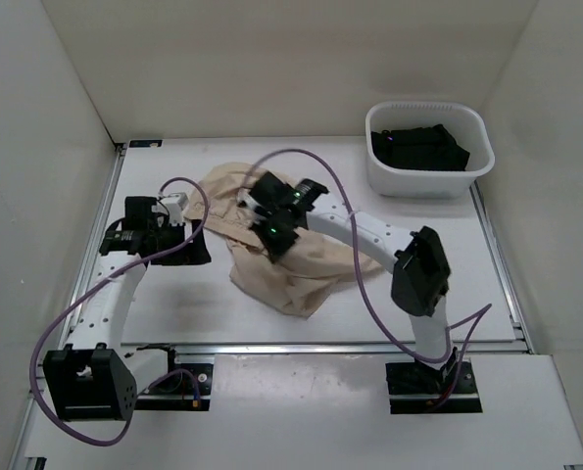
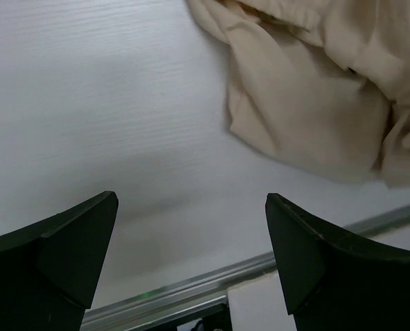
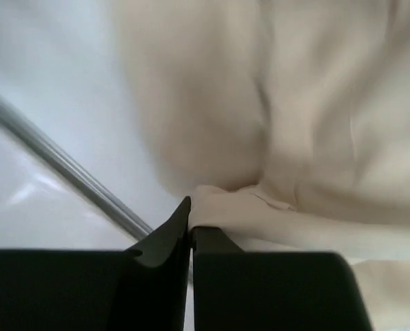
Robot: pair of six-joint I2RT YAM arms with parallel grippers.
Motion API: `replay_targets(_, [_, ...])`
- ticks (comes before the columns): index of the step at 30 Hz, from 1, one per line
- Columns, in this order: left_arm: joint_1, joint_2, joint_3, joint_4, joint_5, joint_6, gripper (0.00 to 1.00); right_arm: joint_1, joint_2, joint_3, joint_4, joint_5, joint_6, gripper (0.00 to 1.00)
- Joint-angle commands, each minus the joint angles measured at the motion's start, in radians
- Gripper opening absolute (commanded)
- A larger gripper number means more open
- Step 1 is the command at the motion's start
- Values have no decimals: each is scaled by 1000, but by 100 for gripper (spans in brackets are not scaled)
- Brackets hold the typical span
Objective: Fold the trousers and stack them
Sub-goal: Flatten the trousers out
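There is one pair of the trousers [image 1: 271, 259], lying as a crumpled heap near the middle of the table [image 1: 173, 308]. Its two legs cannot be told apart in the folds, and the right arm covers part of the cloth from above. There are two arms and two grippers. The right gripper [image 3: 191, 222] is raised above the heap with its jaws pressed together, and a small fold of the beige cloth is pinched at their tips (this view is blurred, so how deep the fold goes in is hard to say). The left gripper [image 2: 191, 207] stands wide apart over bare table, just left of the heap and not touching it. One white bin [image 1: 381, 178] stands at the far right corner, well apart from the trousers, with dark clothes [image 1: 418, 147] inside; their number I cannot tell.
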Motion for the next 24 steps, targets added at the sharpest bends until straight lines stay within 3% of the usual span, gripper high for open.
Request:
replay_targets(1, [90,-41,48,52,-120,0,100,61,70,532,-125,-143,-161,0])
replay_targets(3, [172,-41,57,74,-140,0,100,61,100,684,-40,-274,-97,0])
replay_targets(5, [225,-41,86,88,-152,0,100,71,81,723,76,-348,-11,1])
replay_targets(6, [274,-41,114,88,-152,0,100,80,40,706,129,-348,-11,8])
replay_targets(7, [294,-41,128,88,-161,0,100,90,20,695,169,-337,-11,22])
replay_targets(8, [295,-32,140,88,-177,0,100,99,-1,683,170,-295,-49,61])
replay_targets(9, [295,-31,149,88,-209,0,100,99,-47,631,180,-285,-60,82])
replay_targets(11, [295,-31,161,88,-218,0,100,87,-90,560,199,-262,-69,99])
replay_targets(14, [295,-41,161,88,-218,0,100,36,-132,453,208,-155,-77,99])
replay_targets(19, [275,-41,114,-35,-120,0,100,-88,-19,432,217,23,134,99])
replay_targets(24, [183,-67,-27,-82,-111,0,100,-134,270,618,225,-75,212,99])
